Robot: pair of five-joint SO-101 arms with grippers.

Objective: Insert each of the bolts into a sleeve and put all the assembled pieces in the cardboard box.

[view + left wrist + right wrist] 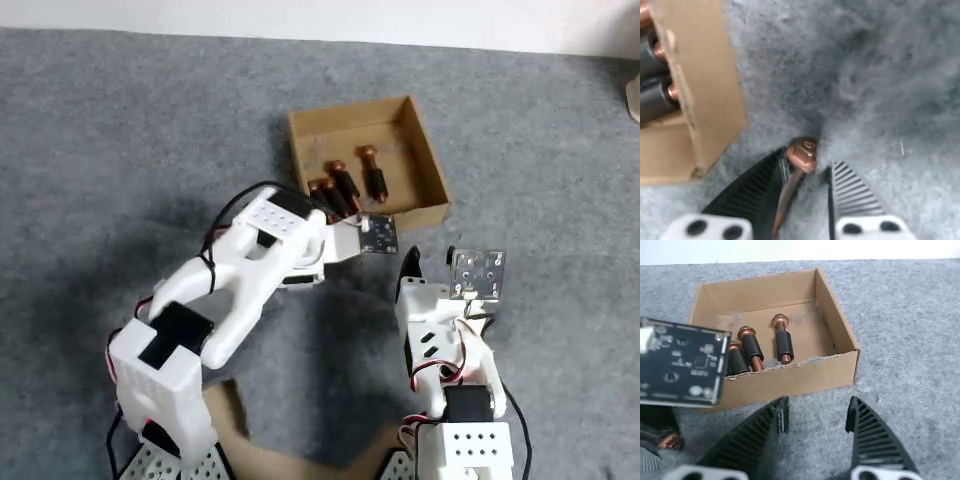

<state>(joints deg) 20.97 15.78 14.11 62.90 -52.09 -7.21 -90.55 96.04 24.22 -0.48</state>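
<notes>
Pinched between the fingers (760,190) of the left hand (811,167) is a copper bolt (801,152). Its hexagonal head is toward the fingertips and its bare shank rests along one finger. A strip of grey shows between the bolt and the other finger, though the hand has closed on it. The left wrist view gives this close detail and sets the bolt on the grey, felt-like worktop (880,75), just outside a corner of the cardboard box (705,95).

From the high view, the left arm's wrist sits at the box's near wall, close to its left corner, with the wrist's camera board (378,233) over that spot. This view looks straight down on four assembled pieces (345,185) lying side by side in the box, each a copper bolt in a black sleeve (377,183).

The right wrist view looks into the box from the front. The three pieces in sight have their heads toward the far wall, and the one nearest the left arm is partly behind the camera board. The right hand (818,407) hangs over the worktop just in front of the near wall, its fingers (870,440) partly open and holding nothing. In the high view it stands near the box's front right corner, beside the left wrist but apart from it.
</notes>
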